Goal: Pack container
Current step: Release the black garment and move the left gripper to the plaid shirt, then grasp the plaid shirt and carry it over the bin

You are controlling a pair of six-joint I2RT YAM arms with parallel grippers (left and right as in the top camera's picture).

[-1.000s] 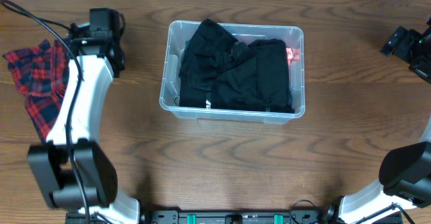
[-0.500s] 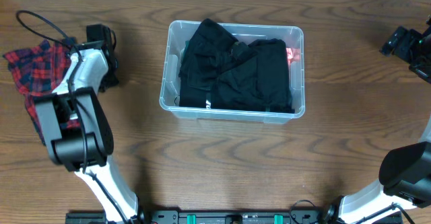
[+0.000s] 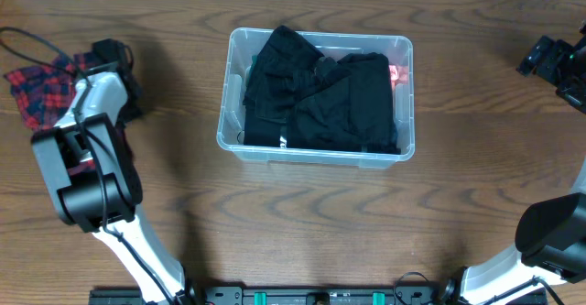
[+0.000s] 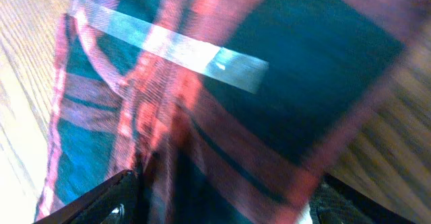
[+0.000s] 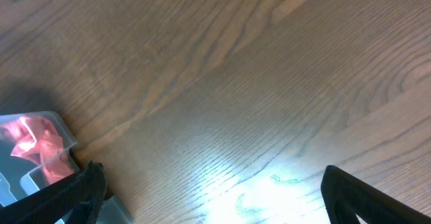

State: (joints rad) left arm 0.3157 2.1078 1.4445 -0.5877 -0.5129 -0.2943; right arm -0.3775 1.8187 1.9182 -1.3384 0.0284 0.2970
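Left arm rises from the near edge and folds over leftward. The left gripper (image 3: pixel 92 59), jaws wide, is close above a red plaid cloth (image 3: pixel 37 94); contact cannot be told. The container (image 3: pixel 316 156) sits mid-surface (image 3: pixel 293 213), holding black garments (image 3: pixel 320 94). The right gripper (image 3: pixel 536 59) is far right, jaws wide and empty.

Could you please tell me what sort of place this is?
Likely a robot packing bench: a brown wood-grain table, a clear rectangular plastic bin of black clothes, and a white robot arm.

Wooden table (image 3: pixel 302 223), viewed from above. A red-and-navy plaid cloth (image 3: pixel 32 99) is shown crumpled at the left edge, toward the far left corner. Black garments (image 3: pixel 320 99) are heaped near the middle, with a crumpled pink item (image 3: pixel 396 73) at their right.
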